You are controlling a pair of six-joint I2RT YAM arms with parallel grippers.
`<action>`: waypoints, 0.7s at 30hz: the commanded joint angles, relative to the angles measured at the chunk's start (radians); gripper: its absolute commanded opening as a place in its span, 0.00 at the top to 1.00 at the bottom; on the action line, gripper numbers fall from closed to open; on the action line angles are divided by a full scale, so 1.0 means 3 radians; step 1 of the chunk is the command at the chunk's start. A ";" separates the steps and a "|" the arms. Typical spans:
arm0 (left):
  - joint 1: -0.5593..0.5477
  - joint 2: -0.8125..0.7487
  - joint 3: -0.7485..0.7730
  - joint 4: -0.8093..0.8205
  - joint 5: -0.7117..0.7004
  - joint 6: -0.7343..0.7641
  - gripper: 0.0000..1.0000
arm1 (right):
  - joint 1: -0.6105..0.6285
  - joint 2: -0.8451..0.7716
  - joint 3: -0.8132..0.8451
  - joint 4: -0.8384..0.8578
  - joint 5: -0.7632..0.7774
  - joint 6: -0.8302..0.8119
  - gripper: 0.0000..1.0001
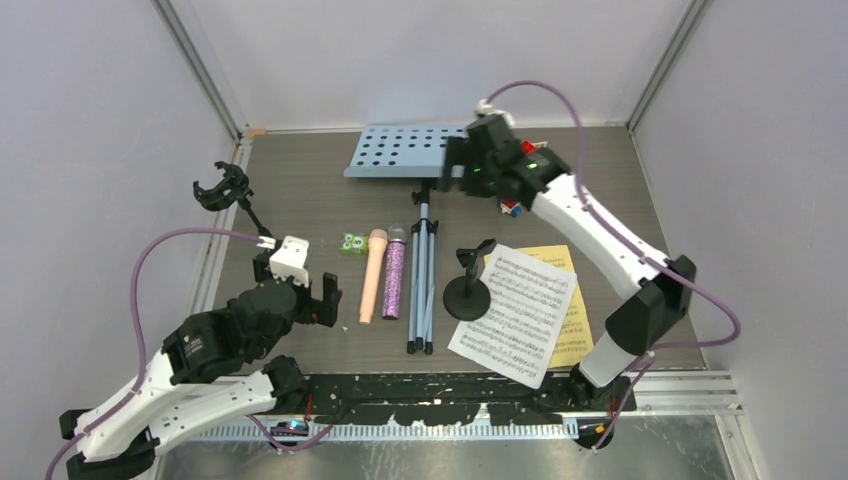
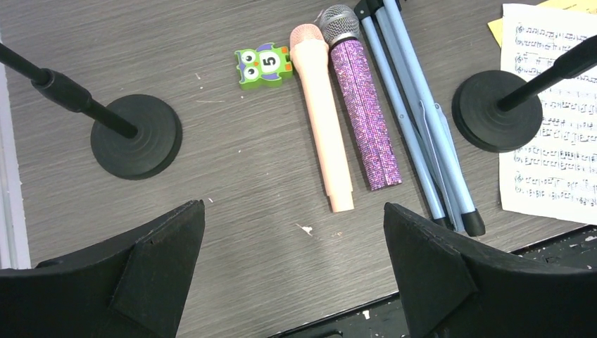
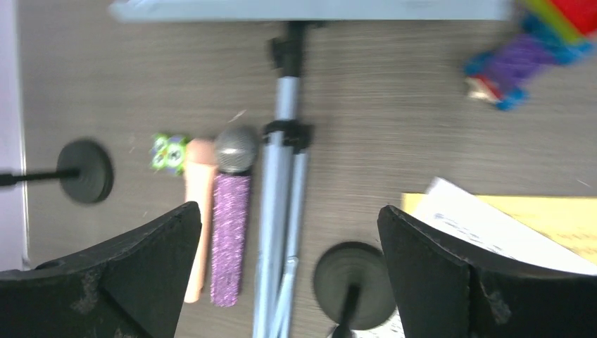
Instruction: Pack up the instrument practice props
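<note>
Two grippers, both released and empty: left gripper [image 2: 294, 211] near-left, right gripper [image 3: 288, 211] by music rack [image 1: 400, 150] far side; peach mic [image 1: 372, 275], purple mic [image 1: 394, 282] flat on worktop [image 1: 300, 200].

Peach microphone [image 2: 325, 120], purple glitter microphone [image 2: 365, 116]

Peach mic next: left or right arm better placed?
Left. The left claw, open, hovers close beside the smooth peach plastic microphone; the right claw, also open, is at the far side by the pale-blue perforated music rack, farther away.
</note>
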 commanded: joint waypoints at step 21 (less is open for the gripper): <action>0.0014 0.0341 0.0215 -0.0223 -0.0087 -0.0707 0.00 | -0.1686 -0.2817 -0.1746 -0.0914 -0.0271 0.0150 0.00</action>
